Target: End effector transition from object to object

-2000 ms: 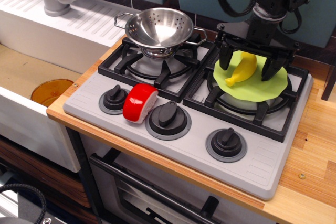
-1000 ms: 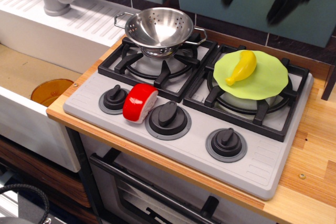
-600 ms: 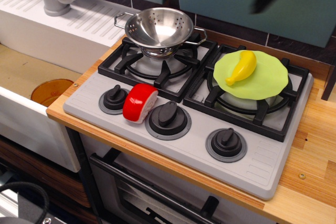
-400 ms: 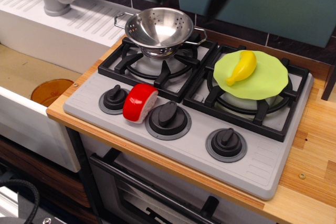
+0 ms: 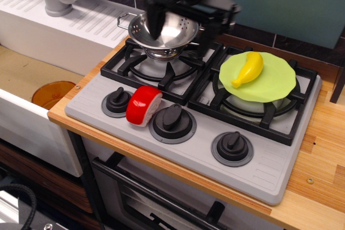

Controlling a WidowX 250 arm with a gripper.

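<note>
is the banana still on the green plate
Yes, the yellow banana lies on the green plate over the right burner, with nothing touching it.

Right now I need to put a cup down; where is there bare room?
Free: wooden counter right of the stove. Crowded: colander under the gripper, banana on green plate, red object among knobs.

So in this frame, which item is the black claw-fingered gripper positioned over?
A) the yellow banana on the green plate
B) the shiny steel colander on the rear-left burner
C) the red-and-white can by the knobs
B: the black claw-fingered gripper hangs, fingers spread, directly above the shiny steel colander on the rear-left burner.
</note>
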